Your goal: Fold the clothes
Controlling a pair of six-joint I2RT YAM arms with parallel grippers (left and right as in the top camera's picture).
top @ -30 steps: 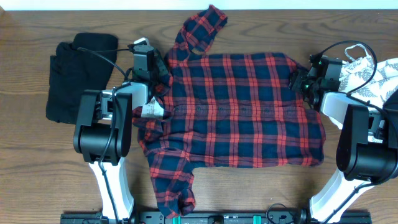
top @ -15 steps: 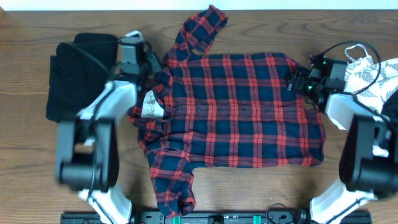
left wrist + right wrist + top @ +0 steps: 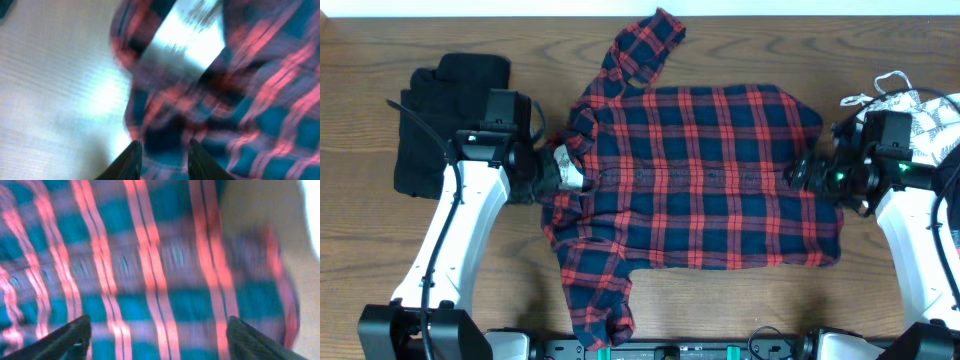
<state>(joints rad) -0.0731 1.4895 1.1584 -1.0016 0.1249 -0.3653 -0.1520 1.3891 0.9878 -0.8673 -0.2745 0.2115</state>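
The plaid shirt (image 3: 700,180) lies spread flat across the middle of the worktop (image 3: 380,260), collar to the left and hem to the right. One sleeve runs up to the far edge, the other trails toward the near edge.

The left arm (image 3: 470,210) is in at the collar, its tip right beside the white neck label (image 3: 566,172). Its wrist camera is badly smeared. The jaws stand a narrow gap apart with plaid cloth just beyond them, and I cannot tell whether they're pinching anything.

On the other side, the right arm (image 3: 910,220) sits at the hem, about midway along it. Its jaws are spread wide over the plaid, holding nothing.

A black garment (image 3: 445,120) lies out at the left side, next to the left arm. A white leaf-print garment (image 3: 920,125) sits at the right edge, behind the right arm.
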